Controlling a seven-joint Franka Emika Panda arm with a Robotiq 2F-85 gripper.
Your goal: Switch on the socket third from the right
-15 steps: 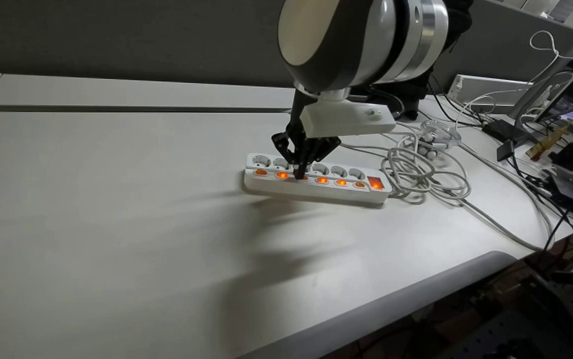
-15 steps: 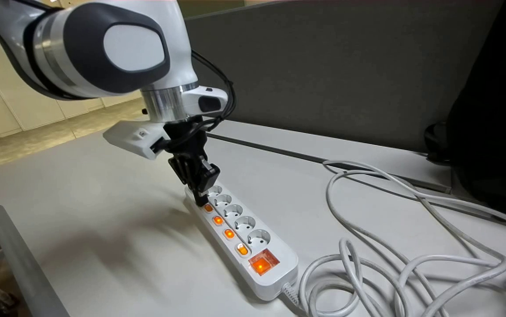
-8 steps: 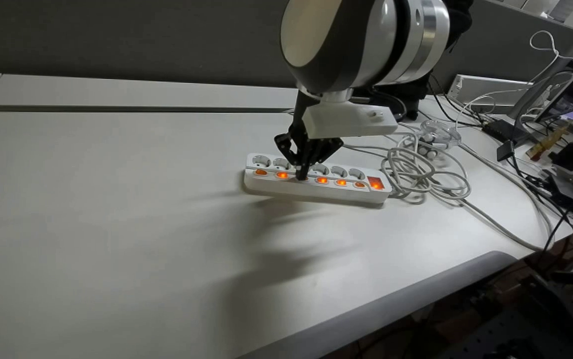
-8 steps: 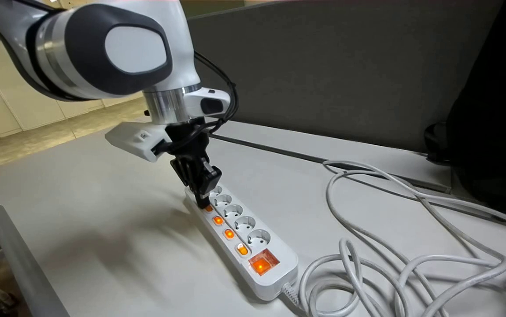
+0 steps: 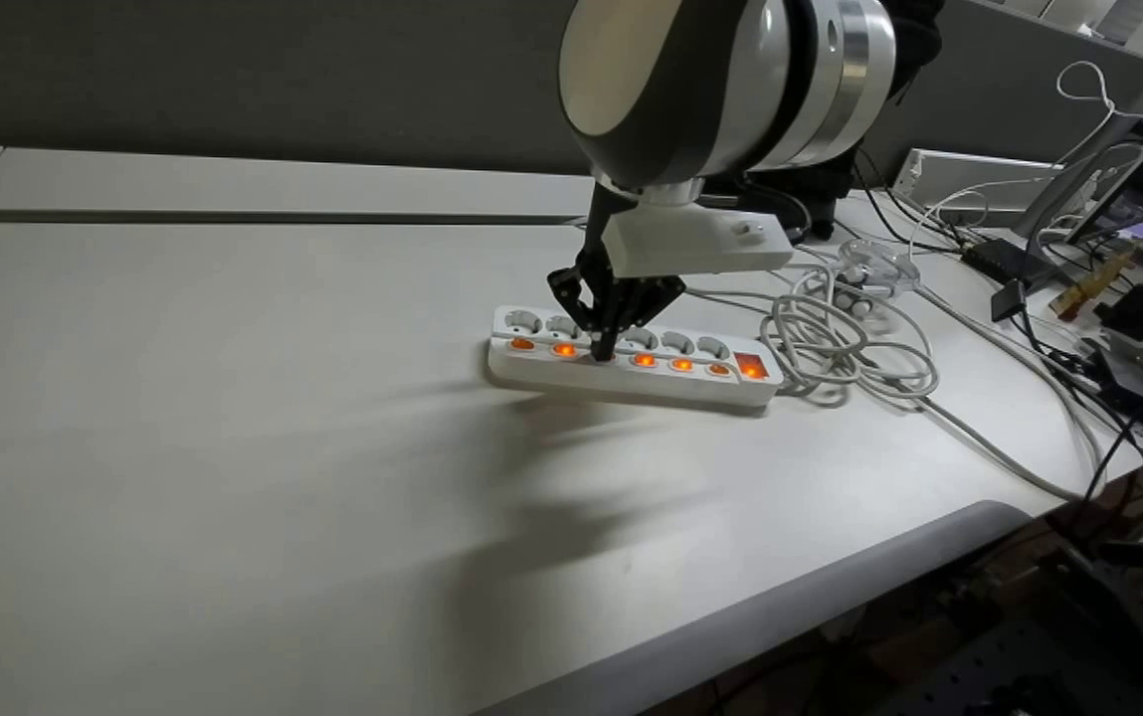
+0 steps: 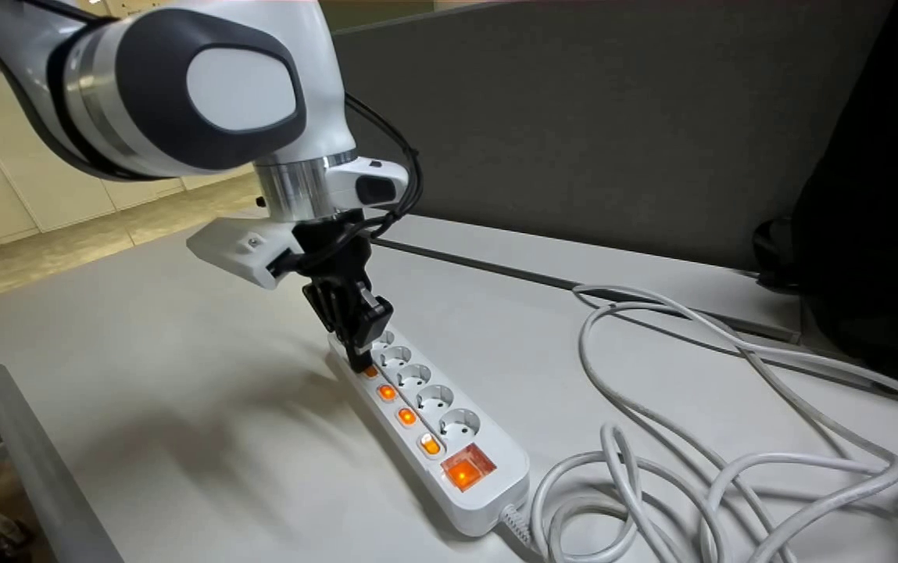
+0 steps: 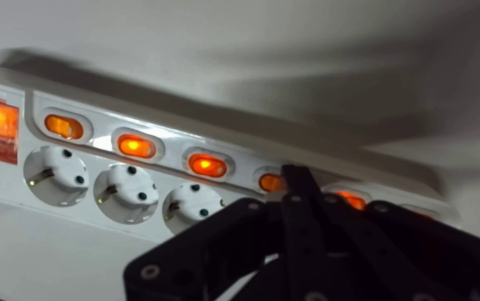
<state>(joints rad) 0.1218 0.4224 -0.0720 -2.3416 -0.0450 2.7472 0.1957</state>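
Note:
The white power strip (image 5: 631,382) lies on the table with several round sockets, each with an orange switch, and a larger red main switch (image 5: 751,367) at its cord end. In the wrist view the third switch from the right (image 7: 270,182) looks dim, while its neighbour (image 7: 207,165) glows. Its socket (image 6: 395,357) shows in an exterior view and is covered by the gripper in the wrist view. My gripper (image 7: 296,169) is shut and empty, pointing down. Its fingertips, also in both exterior views (image 5: 603,348) (image 6: 359,361), cover part of this switch. I cannot tell whether they press it.
White cord (image 5: 835,333) lies coiled beyond the main-switch end, also large in an exterior view (image 6: 620,469). A clear plastic object (image 5: 874,267) stands by it. A grey partition (image 5: 253,80) runs behind the table. A black bag (image 6: 871,195) is at the back.
The gripper has shifted slightly along the strip toward the main-switch end and stays at the same switch. The strip itself has moved very slightly the same way.

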